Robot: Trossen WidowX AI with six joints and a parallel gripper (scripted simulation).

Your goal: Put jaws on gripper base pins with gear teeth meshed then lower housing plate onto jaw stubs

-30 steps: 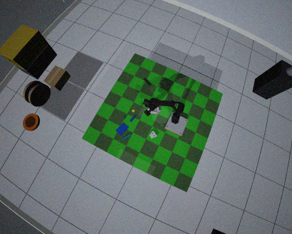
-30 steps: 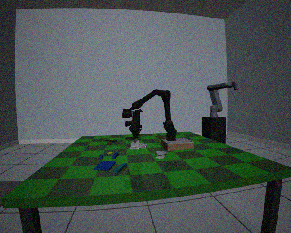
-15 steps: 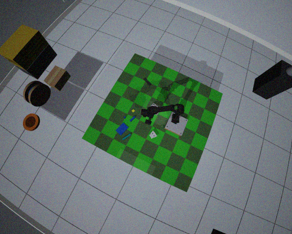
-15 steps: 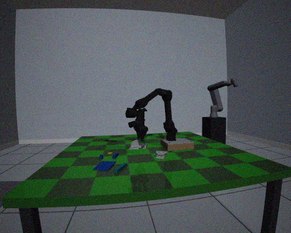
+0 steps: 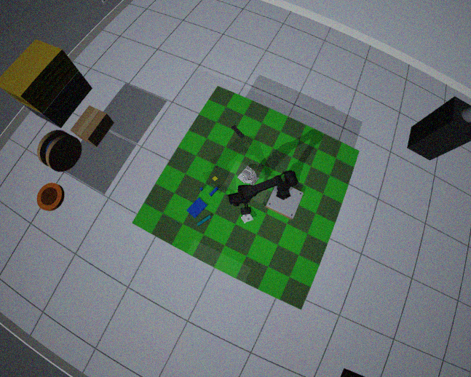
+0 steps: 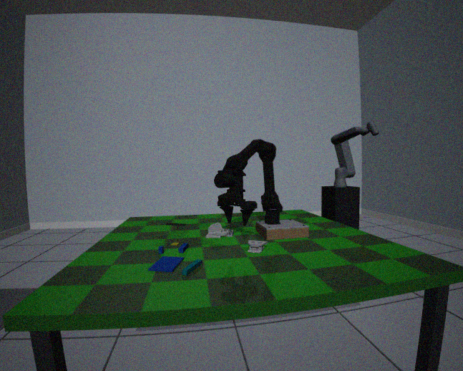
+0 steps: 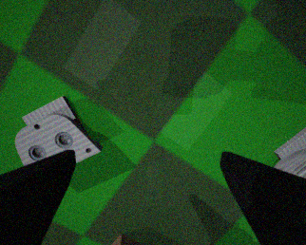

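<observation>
The pale grey gripper base (image 5: pixel 247 175) (image 6: pixel 219 230) rests on the checkered table, with pale raised parts on it; whether both jaws sit on the pins and their teeth mesh is too small to tell. Only its edge shows at the right of the wrist view. The grey housing plate (image 5: pixel 247 217) (image 6: pixel 256 246) (image 7: pixel 50 135) lies apart from it on the table, two large round holes facing up. My gripper (image 6: pixel 237 223) (image 7: pixel 150 158) is wide open and empty above the table, between the two. In the wrist view the left fingertip overlaps the plate's lower edge.
A blue plate (image 5: pixel 196 207) (image 6: pixel 166 263), a teal bar (image 5: pixel 204 220) (image 6: pixel 192 267), a blue bar (image 5: pixel 214 191) (image 6: pixel 183 247), a small blue piece (image 5: pixel 201 188) (image 6: pixel 160 249) and a yellow piece (image 5: pixel 215 178) (image 6: pixel 174 243) lie nearby. A dark bar (image 5: pixel 237 131) lies farther off. My arm stands on a board (image 5: pixel 295 199) (image 6: pixel 287 233).
</observation>
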